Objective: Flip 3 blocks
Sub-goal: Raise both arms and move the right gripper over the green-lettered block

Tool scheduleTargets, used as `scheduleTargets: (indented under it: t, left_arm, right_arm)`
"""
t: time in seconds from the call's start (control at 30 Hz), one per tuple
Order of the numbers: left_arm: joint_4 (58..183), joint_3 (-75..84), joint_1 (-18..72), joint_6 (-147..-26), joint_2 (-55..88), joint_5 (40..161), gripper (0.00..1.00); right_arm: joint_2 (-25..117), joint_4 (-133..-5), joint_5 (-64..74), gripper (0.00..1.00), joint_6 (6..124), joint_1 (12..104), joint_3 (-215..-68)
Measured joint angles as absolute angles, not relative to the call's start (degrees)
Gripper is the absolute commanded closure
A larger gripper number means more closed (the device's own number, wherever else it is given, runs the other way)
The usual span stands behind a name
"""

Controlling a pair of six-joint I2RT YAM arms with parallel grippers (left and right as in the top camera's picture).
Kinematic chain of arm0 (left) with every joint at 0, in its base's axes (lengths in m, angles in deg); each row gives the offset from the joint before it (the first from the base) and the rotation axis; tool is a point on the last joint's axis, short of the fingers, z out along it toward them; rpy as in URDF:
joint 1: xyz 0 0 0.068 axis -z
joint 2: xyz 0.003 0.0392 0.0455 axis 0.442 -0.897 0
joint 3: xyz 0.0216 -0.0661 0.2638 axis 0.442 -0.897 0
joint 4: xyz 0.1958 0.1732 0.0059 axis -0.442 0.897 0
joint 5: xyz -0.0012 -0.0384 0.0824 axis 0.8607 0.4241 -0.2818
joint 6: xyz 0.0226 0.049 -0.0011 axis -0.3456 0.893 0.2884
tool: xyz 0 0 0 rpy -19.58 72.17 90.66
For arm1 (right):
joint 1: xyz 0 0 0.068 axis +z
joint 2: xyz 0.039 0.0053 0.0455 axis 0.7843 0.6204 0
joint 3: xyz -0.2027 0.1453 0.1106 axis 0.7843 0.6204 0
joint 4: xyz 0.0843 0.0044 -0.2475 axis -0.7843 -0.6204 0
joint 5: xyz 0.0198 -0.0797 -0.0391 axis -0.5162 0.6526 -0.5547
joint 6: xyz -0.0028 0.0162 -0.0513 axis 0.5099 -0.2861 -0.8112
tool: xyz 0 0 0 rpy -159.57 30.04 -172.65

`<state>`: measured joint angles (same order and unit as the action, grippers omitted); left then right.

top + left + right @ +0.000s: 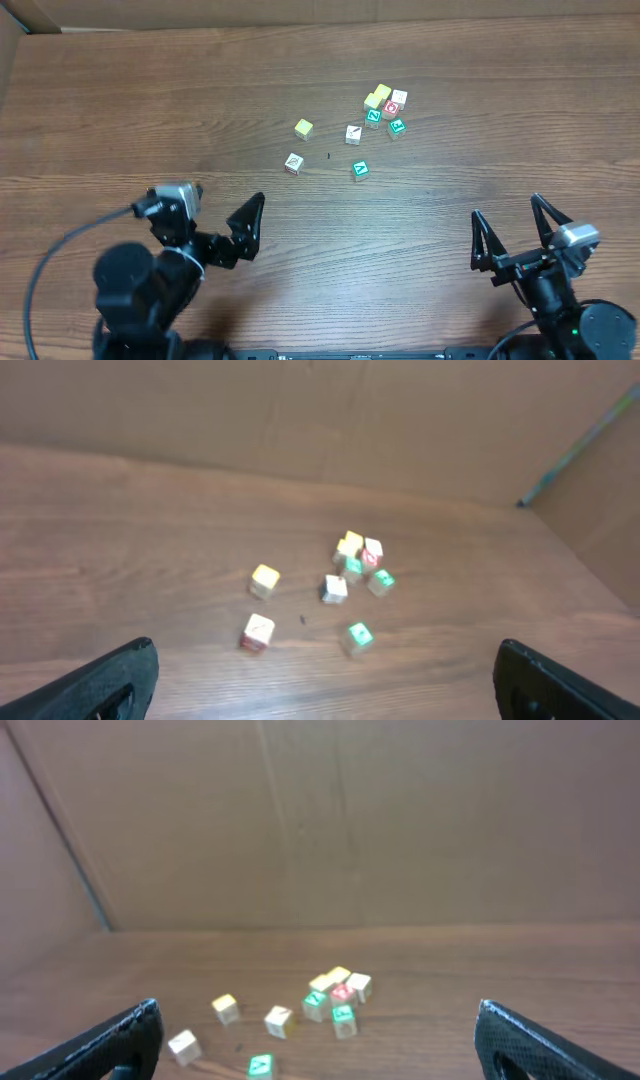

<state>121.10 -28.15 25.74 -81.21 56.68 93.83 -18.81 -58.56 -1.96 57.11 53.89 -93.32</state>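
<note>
Blocks [353,133]: ten counted overhead, namely three yellow, three white, three teal, one red. Cardboard wall [400,820] seen from wrists and overhead. Left gripper [325,675] and right gripper [508,210] spread apart, empty.

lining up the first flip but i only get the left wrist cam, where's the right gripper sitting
Observer: Overhead shows the right gripper low on the right side of the table. Its jaws are open and empty, well short of the blocks.
Operator: ok and that yellow blob in the far cluster
Observer: From overhead it is two yellow cubes touching each other.
</note>
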Motion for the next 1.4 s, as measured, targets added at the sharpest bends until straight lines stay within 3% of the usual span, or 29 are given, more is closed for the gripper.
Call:
scheduleTargets:
  t: [0.37, 0.53, 0.7, 0.73, 0.77, 0.87, 0.93, 1.03, 1.13, 1.3, 1.4]
  left_arm:
    - [140.91, -5.46, 25.74, -79.88, 39.70, 95.51, 0.00]
    - [148.71, -2.31, 25.74, -77.52, 32.99, 95.51, 0.00]
    - [150.81, -2.29, 25.74, -76.60, 25.36, 95.49, 0.00]
    - [150.81, -2.29, 25.74, -76.58, 24.16, 95.49, 0.09]
    - [150.90, -2.29, 25.74, -76.69, 22.85, 95.47, 0.23]
    - [151.31, -2.29, 25.74, -76.05, 20.14, 95.49, 0.79]
    - [151.40, -2.29, 25.74, -75.88, 18.22, 95.49, 0.89]
    - [151.73, -2.29, 25.76, -75.53, 14.78, 95.47, 0.82]
    - [152.38, -2.29, 25.98, -75.18, 10.83, 94.96, 0.55]
    - [152.36, -2.29, 28.14, -75.22, 4.16, 91.25, 0.32]
    - [151.57, -2.29, 29.45, -75.35, 1.12, 88.87, 0.01]
  right_arm:
    - [8.71, -82.30, -6.11, 0.00, 57.31, 53.89, -120.60]
    - [26.30, -98.65, -7.12, 0.00, 57.02, 53.89, -135.11]
    - [40.82, -103.11, -8.32, 0.00, 57.07, 53.89, -143.07]
    - [42.94, -103.22, -9.35, 0.00, 57.11, 53.89, -143.48]
    - [45.32, -103.43, -11.14, 0.06, 57.05, 53.89, -143.59]
    - [50.72, -103.74, -15.92, 0.28, 56.76, 53.98, -143.59]
    - [53.80, -103.61, -17.45, 0.38, 57.00, 54.48, -143.59]
    - [58.00, -103.13, -17.35, 0.41, 57.37, 56.82, -143.59]
    - [61.71, -101.84, -15.53, 0.40, 57.96, 60.84, -143.59]
    - [66.76, -97.21, -9.35, 0.37, 61.81, 67.53, -143.59]
    - [69.34, -93.29, -5.04, 0.37, 65.05, 70.98, -143.59]
